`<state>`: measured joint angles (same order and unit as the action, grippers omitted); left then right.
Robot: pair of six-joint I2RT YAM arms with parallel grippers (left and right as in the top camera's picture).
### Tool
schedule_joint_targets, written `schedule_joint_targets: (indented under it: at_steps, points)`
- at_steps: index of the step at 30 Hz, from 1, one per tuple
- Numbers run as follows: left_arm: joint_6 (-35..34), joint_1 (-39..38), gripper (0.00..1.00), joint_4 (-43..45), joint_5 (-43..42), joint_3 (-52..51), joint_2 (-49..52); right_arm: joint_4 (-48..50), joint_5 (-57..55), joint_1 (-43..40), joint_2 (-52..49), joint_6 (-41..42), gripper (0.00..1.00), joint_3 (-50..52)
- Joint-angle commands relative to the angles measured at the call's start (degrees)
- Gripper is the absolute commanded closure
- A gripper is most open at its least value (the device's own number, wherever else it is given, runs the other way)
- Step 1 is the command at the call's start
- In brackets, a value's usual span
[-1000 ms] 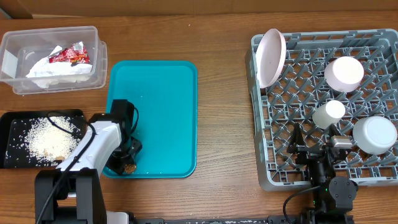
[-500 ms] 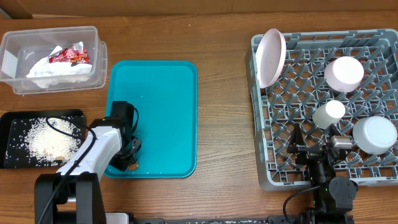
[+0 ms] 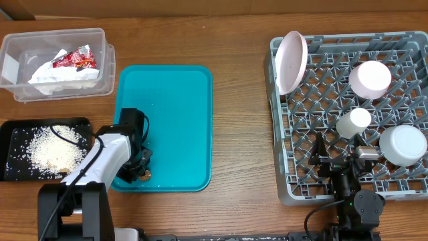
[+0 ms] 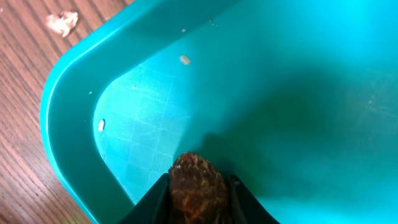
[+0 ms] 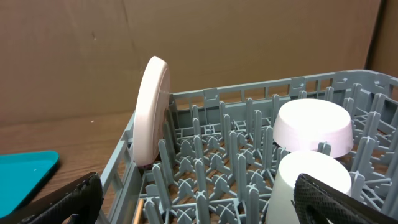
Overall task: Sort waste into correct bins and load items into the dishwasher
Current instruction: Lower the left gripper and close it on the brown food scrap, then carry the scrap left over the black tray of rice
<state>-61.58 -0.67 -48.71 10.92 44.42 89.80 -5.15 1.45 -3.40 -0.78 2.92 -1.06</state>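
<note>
My left gripper is shut on the small brown food piece over the front-left corner of the teal tray. The piece shows in the overhead view too. The black tray to the left holds white rice crumbs. The clear tub holds the napkin and the red wrapper. The grey rack holds the upright large plate, a bowl, a cup and another white dish. My right gripper is open and empty over the rack's front.
A few rice crumbs lie on the teal tray near the corner. A white scrap lies on the wood just outside it. The rack's upright pegs stand right in front of the right gripper.
My left gripper has just closed on the brown piece. The right arm has not moved.
</note>
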Motion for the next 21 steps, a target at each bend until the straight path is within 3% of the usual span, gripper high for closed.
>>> schedule_joint_targets:
  at_steps: [1,9,21]
  points:
    - [1.70,0.00,0.76,-0.85,-0.24,2.12,0.94,0.39,0.09,-0.33,0.61,-1.03,0.00,0.57]
    - [5.60,2.45,0.74,-3.32,0.07,9.33,0.94,0.39,0.09,-0.33,0.61,-1.03,0.00,0.57]
    - [10.21,18.27,0.72,-2.62,1.07,23.43,0.94,0.39,0.09,-0.33,0.61,-1.03,0.00,0.57]
